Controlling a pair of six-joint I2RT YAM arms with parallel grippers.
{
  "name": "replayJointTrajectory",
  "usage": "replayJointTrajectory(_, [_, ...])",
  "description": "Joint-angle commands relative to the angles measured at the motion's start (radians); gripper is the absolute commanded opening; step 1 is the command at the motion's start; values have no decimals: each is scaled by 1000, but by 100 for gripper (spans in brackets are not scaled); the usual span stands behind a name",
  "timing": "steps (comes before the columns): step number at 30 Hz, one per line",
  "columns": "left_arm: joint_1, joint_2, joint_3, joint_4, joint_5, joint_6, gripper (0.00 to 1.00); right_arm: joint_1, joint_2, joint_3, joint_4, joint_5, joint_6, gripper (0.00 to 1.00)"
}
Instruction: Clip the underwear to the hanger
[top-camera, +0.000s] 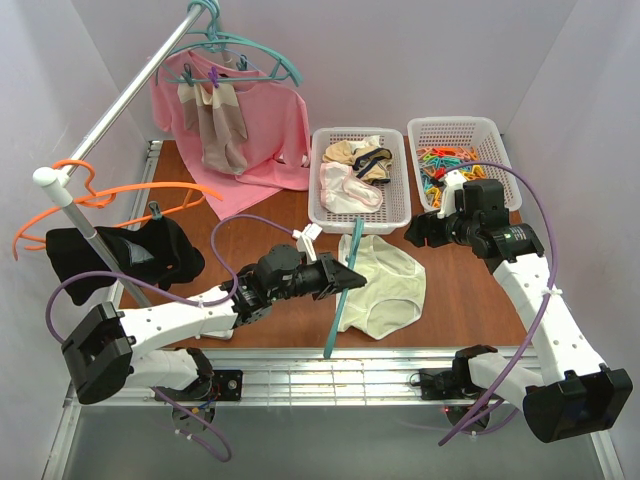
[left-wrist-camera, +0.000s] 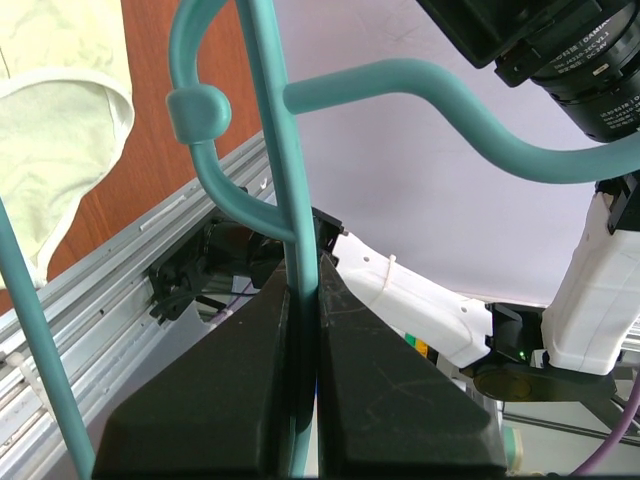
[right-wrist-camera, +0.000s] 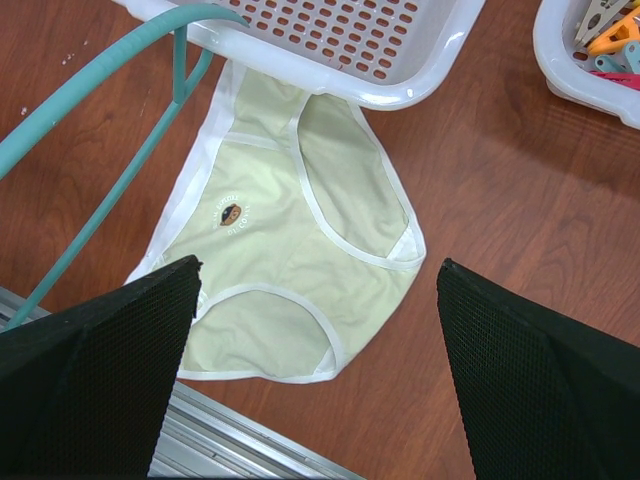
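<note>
The cream-yellow underwear (top-camera: 388, 285) lies flat on the brown table, just in front of the middle basket. It also shows in the right wrist view (right-wrist-camera: 290, 250) and at the left of the left wrist view (left-wrist-camera: 50, 130). My left gripper (top-camera: 340, 278) is shut on the thin teal hanger (top-camera: 334, 325) and holds it tilted over the left edge of the underwear. In the left wrist view the hanger's stem (left-wrist-camera: 272, 150) is pinched between the fingers of the left gripper (left-wrist-camera: 305, 295). My right gripper (top-camera: 418, 232) is open and empty above the underwear, jaws wide apart (right-wrist-camera: 320, 268). The hanger (right-wrist-camera: 100, 220) crosses that view's left side.
A white basket (top-camera: 325, 205) holds pink-and-white and beige-and-black garments. A second basket (top-camera: 500, 135) at the back right holds coloured clips. A slanted rail (top-camera: 120, 100) carries an orange hanger (top-camera: 100, 200), a black garment (top-camera: 130, 250) and a pink garment (top-camera: 265, 125). A metal rail (top-camera: 330, 365) edges the front.
</note>
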Motion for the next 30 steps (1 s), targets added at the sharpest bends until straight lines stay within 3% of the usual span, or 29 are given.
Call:
replayJointTrajectory(1, [14,-19,41,-28,40,-12,0,2,-3,2,-3,-7,-21,87])
replayJointTrajectory(15, [68,3,101,-60,127,-79,0,2,-13,-9,-5,2,-26,87])
replayJointTrajectory(30, [141,-12,193,-274,251,-96,0,2,18,-7,3,-10,-18,87])
